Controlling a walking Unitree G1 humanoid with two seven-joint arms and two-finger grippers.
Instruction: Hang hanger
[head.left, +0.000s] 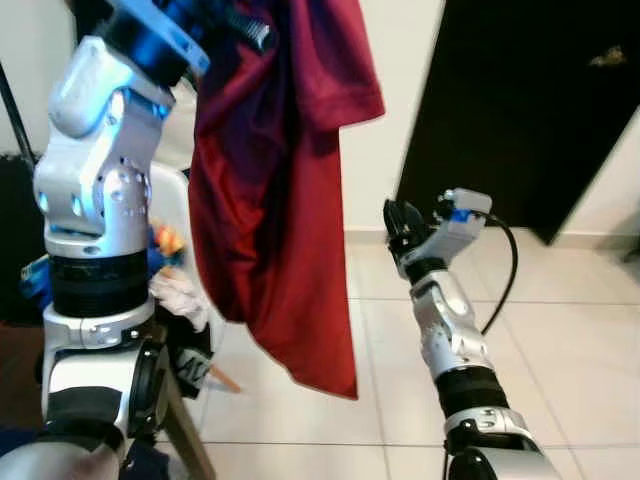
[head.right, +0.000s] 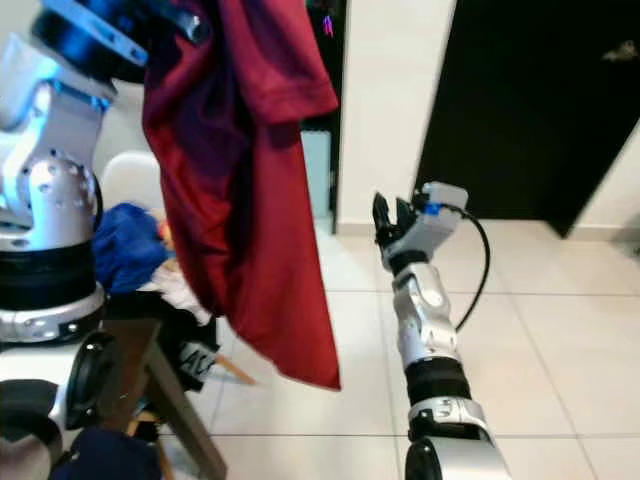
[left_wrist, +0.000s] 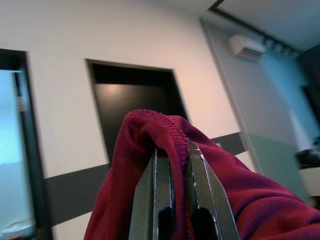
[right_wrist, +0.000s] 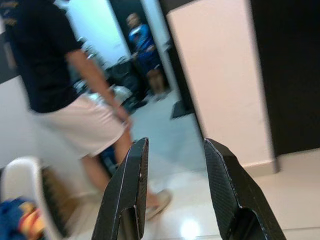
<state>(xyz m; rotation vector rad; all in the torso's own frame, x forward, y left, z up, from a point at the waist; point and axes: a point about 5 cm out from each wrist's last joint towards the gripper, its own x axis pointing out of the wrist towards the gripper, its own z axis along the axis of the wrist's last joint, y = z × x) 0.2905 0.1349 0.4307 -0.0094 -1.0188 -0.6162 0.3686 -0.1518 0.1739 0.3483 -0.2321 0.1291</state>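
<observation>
Overhead, left end effector (left_wrist: 176, 200) clamps red shirt (head.left: 275, 200) collar.

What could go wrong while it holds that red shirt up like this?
The left gripper pinches only the collar of the red shirt, so the cloth could slip out. A person stands close by, and a swing of the open right gripper might come too near. No hanger can be made out.

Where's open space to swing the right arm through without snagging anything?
Bare tiled floor lies between the hanging red shirt and the dark door; the right gripper is open there. Crowded on the left: left gripper clamps the shirt above the clothes-piled white chair.
</observation>
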